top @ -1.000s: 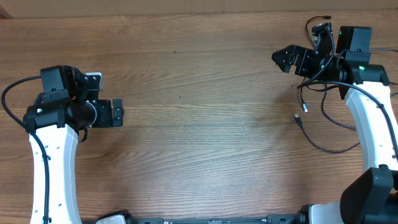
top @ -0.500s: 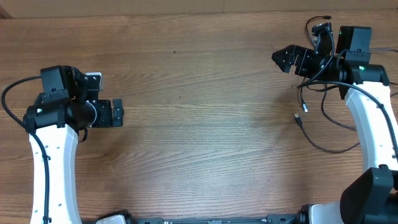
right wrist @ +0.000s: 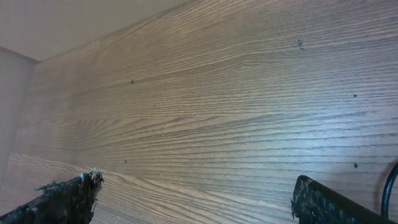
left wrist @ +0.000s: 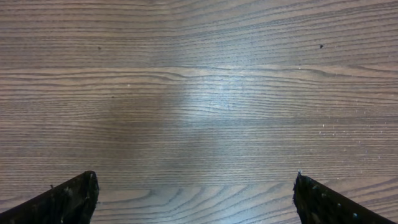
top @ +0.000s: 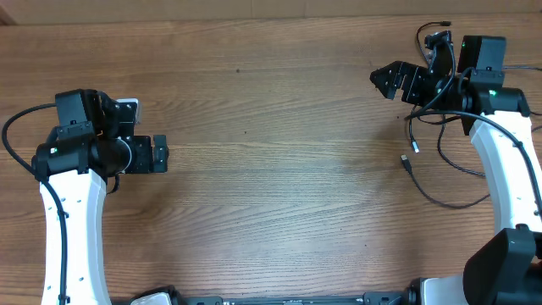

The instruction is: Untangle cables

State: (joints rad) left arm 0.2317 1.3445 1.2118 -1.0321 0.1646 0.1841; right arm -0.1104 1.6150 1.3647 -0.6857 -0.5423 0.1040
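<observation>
Jaws wide and empty, the left end effector [top: 159, 154] and right end effector [top: 389, 80] hover over the desk [top: 271, 178], seemingly poised to start; the cables [top: 406, 162] lie at frame right.

We keep our left arm [top: 72, 203] along the left side, its white forearm rising from the near edge. The wrist is bent so that our left hand [top: 160, 154] points toward the middle. Its two fingers [left wrist: 71, 199] stand spread wide and grip nothing. Our right arm [top: 508, 169] reaches up the right side to the far corner. There our right hand [top: 385, 80] points left, its fingers likewise wide apart and empty.
</observation>
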